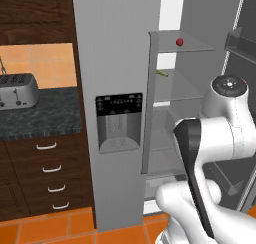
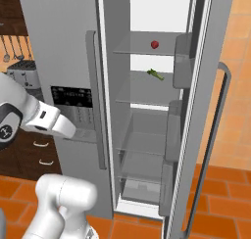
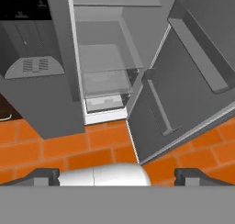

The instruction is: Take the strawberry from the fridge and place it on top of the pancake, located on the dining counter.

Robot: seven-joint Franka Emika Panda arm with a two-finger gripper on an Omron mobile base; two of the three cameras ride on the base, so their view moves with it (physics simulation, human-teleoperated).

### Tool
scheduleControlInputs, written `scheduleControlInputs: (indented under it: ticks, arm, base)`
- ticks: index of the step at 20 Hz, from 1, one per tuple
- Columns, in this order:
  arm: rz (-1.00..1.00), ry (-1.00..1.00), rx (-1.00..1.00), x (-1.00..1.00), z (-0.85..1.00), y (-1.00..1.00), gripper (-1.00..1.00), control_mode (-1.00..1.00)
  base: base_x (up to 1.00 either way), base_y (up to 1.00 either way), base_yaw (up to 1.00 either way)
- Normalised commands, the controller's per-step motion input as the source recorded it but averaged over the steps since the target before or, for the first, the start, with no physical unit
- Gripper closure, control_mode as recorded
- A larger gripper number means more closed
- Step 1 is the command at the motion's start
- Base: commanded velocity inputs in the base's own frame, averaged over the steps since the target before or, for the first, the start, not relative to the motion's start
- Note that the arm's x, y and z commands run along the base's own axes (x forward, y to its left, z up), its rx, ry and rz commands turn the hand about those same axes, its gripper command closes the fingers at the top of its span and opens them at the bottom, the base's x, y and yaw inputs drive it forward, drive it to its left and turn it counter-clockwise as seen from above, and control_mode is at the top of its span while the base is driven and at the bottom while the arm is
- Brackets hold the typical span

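Claw (image 3: 117, 176) of the white robot arm (image 1: 220, 138) stands wide, w/ its two small dark finger tips (image 3: 41, 176) far apart at the bottom of the hand view, and nothing is between them. It looks down at the orange tile floor (image 3: 59, 147) in front of the tall grey two-door fridge (image 2: 63, 47), near the bottom of the open right door (image 3: 183, 94), which swings out towards the claw.

Arm itself is folded in front of the fridge, approx. at the height of the lower shelves, and it is well apart from the upper shelves.

Inside the open compartment, the tiny bright red rounded strawberry (image 2: 154, 44) sits on the top glass shelf (image 2: 135, 51), towards its front. One shelf lower lies a small yellow-green item (image 2: 155, 75). Lower shelves and the clear drawer (image 3: 105, 103) at the bottom look bare.

Left fridge door is closed and carries the black-panelled water dispenser (image 1: 118, 122), w/ a long vertical handle (image 2: 93, 96) beside it.

Left of the fridge, a silver toaster (image 1: 17, 90) stands on the dark marbled wall counter (image 1: 45, 115), above dark brown drawers (image 1: 50, 173) w/ curved white handles.
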Motion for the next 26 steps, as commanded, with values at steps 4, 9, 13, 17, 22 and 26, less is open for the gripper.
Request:
scheduleControlInputs:
  ticks: [4,9,13,17,22,26]
  arm:
    - [0.04,-0.05,0.00,-0.09,-0.17,0.00,-1.00,-1.00]
    - [0.04,0.00,0.00,0.00,-0.10,0.04,-1.00,1.00]
    - [0.00,0.00,0.00,0.00,0.00,0.00,-1.00,1.00]
    - [0.00,0.00,0.00,0.00,0.00,0.00,-1.00,1.00]
    - [0.00,0.00,0.00,0.00,0.00,0.00,-1.00,1.00]
    - [0.00,0.00,0.00,0.00,0.00,0.00,-1.00,1.00]
  base:
    - [0.00,0.00,0.00]
    - [0.01,0.00,0.00]
    - [0.37,-0.08,-0.17]
    - [0.50,0.00,-0.28]
    - [0.71,-0.01,-0.29]
    - [0.83,-0.12,-0.16]
